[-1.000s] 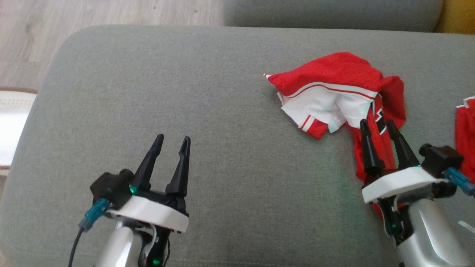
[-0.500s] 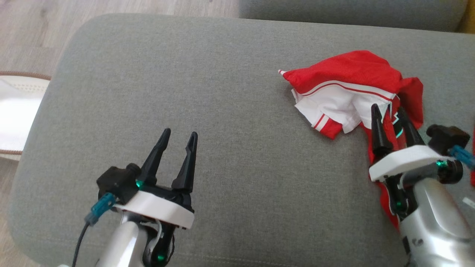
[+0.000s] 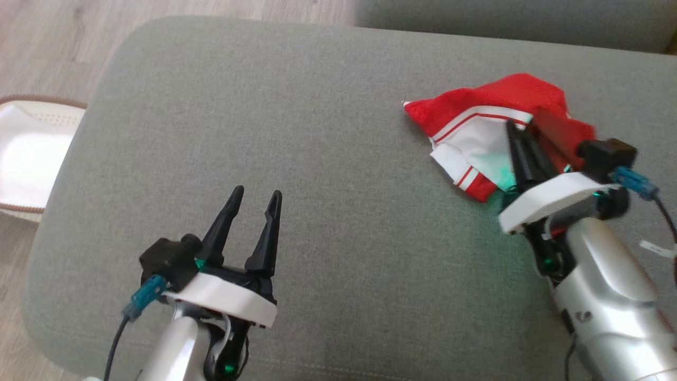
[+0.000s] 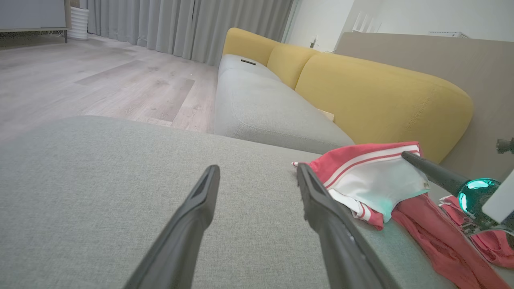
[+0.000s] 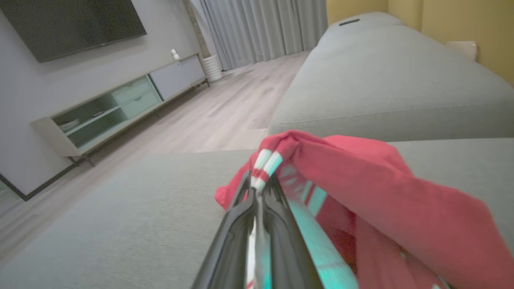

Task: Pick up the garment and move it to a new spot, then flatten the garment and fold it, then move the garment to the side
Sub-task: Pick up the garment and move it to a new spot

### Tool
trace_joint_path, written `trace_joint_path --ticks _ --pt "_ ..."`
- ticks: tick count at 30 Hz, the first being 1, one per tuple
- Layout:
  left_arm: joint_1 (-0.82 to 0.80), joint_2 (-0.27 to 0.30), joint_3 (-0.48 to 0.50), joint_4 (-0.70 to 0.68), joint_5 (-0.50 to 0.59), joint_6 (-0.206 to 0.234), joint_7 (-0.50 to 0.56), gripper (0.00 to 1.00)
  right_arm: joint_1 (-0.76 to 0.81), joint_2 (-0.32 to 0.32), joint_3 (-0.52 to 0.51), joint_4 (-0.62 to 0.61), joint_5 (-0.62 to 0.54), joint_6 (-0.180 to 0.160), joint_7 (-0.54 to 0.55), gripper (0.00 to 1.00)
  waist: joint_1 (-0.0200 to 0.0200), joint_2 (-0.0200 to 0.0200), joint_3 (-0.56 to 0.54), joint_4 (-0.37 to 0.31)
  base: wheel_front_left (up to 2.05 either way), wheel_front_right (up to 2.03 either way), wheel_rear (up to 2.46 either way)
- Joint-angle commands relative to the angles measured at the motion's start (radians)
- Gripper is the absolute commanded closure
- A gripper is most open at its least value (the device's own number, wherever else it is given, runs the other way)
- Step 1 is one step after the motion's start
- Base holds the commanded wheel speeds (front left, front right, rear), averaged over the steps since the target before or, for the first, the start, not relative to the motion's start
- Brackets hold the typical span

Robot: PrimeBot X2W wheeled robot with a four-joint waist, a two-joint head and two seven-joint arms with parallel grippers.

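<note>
Between closed tips of the right pincer (image 5: 257, 182) sits a striped hem of the garment (image 3: 492, 95) (soft, light, likely droopy), a fair hold; left pincer (image 3: 257, 192) gapes empty.

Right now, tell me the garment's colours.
The garment is red with a white panel and red-and-white stripes at its edges. The head view shows it best.

A broad grey cushion (image 3: 317, 159) is spreading across the middle of the head view, with pale wood floor (image 3: 53, 42) showing at the upper left and a white basket standing at the left edge. In the left wrist view, grey curtains (image 4: 180, 24) are hanging along the top, and a yellow sofa back (image 4: 381, 92) is running down the right above a grey seat (image 4: 261, 108). In the right wrist view, a dark television (image 5: 72, 24) is hanging at the upper left over a low cabinet (image 5: 120, 104).
</note>
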Motion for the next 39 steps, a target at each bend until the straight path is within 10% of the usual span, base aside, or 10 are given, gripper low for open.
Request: trace_joint_path --ticks 1,10,18,32,33,39 --pt "-0.036 0.001 0.035 -0.028 -0.006 0.003 -0.005 0.0 -0.024 0.0 0.049 -0.061 0.024 -0.001 -0.016 1.0 0.0 0.0 -0.012 -0.004 0.0 0.0 0.0" --pt "-0.015 0.001 0.041 -0.022 0.0 0.002 -0.005 0.0 -0.026 -0.03 0.254 -0.337 0.145 -0.001 -0.012 1.0 0.0 0.0 -0.076 -0.016 0.0 0.0 0.0" --pt "0.006 0.001 0.034 -0.031 -0.001 0.003 -0.005 0.0 -0.042 -0.036 0.202 -0.488 0.165 -0.001 0.037 1.0 0.0 0.0 -0.082 0.013 0.0 0.0 0.0" --pt "-0.06 0.001 -0.049 -0.044 -0.052 0.015 -0.005 0.0 -0.309 -0.064 -0.128 -0.078 -0.033 -0.001 0.199 1.0 0.0 0.0 0.053 0.179 0.0 0.0 0.0" --pt "-0.064 0.001 -0.053 -0.044 -0.056 0.017 -0.005 0.0 -0.339 -0.076 -0.167 0.001 -0.065 -0.001 0.209 0.13 0.0 0.0 0.058 0.187 0.0 0.0 0.0" --pt "-0.075 0.001 -0.073 -0.043 -0.071 0.026 -0.005 0.0 -0.474 -0.138 -0.367 0.336 -0.346 -0.001 0.189 0.0 0.0 0.0 0.069 0.214 0.0 0.0 0.0"
